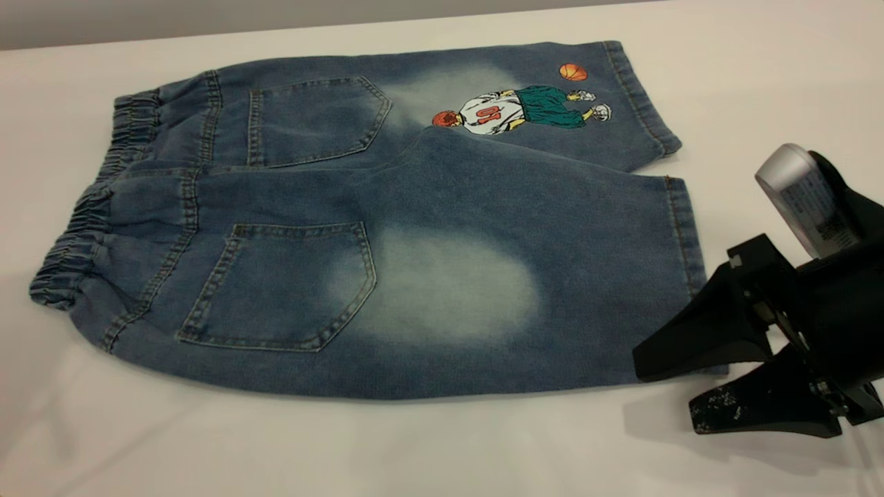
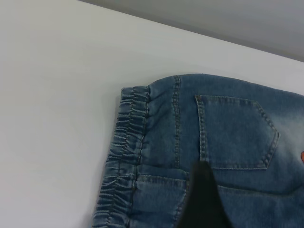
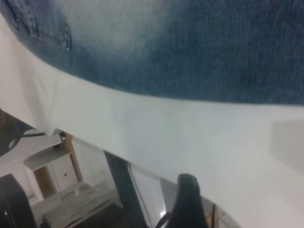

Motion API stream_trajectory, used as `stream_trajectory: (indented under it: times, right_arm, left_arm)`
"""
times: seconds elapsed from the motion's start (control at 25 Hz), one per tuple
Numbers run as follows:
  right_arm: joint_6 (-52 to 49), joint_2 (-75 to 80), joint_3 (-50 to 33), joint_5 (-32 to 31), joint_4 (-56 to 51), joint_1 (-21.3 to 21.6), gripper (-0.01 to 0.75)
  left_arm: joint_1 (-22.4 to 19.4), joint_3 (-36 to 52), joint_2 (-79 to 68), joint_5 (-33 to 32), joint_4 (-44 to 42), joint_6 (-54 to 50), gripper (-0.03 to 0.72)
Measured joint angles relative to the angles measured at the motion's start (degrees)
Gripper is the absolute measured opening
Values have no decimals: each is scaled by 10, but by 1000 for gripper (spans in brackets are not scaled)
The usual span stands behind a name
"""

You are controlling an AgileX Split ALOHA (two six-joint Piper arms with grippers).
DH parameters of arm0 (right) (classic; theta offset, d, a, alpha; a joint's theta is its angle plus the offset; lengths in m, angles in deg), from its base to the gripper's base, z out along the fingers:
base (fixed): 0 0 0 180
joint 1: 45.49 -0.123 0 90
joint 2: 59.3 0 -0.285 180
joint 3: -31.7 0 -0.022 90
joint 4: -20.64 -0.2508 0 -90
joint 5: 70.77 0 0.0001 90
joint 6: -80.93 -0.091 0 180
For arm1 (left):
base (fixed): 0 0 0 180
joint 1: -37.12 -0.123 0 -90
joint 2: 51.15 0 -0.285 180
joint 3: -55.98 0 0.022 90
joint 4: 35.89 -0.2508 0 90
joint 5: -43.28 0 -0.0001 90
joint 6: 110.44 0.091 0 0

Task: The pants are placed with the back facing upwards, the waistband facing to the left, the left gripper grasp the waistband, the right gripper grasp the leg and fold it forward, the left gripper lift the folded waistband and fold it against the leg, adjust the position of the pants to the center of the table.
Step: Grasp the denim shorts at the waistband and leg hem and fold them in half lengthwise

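Right gripper [image 1: 680, 397] nearest, low over table [image 1: 428, 449] at near-right corner of shorts, fingers spread apart, upper finger tip touching or just over hem of leg [image 1: 442, 290], holding nothing

Table wide, white, under everything

Pants [image 1: 387, 228] spread flat mid-table, back up, both patch pockets showing, waistband [image 1: 90, 221] at left, hems at right; faded-oval leg nearer, leg with basketball-player print [image 1: 514, 110] farther

Left gripper: single dark finger [image 2: 202, 199] seen in left wrist view above denim beside waistband; opening cannot tell
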Motion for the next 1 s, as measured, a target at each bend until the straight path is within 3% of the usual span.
stream_trajectory:
  times: [0.8,1.0]
  right_arm:
    - [-1,4,65,81,3,0,472]
    - [-2,4,86,74,-2,1,473]
  left_arm:
    - [0,0,0,0,0,1,454]
    - [0,0,0,0,0,1,454]
